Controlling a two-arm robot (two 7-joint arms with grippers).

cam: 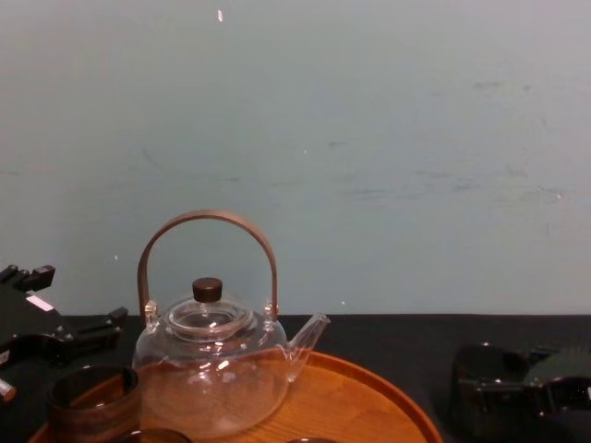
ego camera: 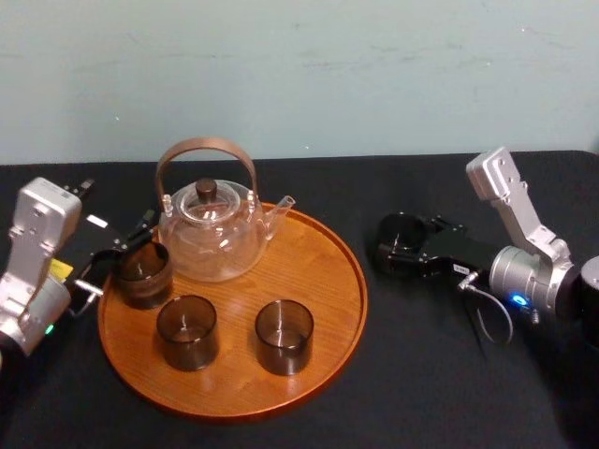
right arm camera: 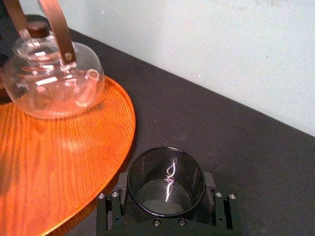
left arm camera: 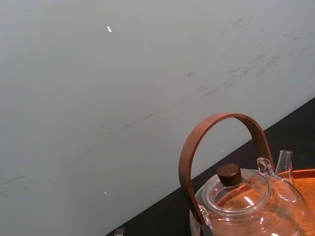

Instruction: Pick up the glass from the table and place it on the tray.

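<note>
The right gripper, black-fingered, is closed around the small smoky grey-brown glass tumbler, one finger pressed to each side. The glass is over the black cloth-covered table, just beside the rim of the large round orange-brown wooden tray, not on it. The tray carries a clear glass teapot with an arched brown handle and three similar tumblers. The left gripper sits at the tray's left edge, its fingers spread.
</note>
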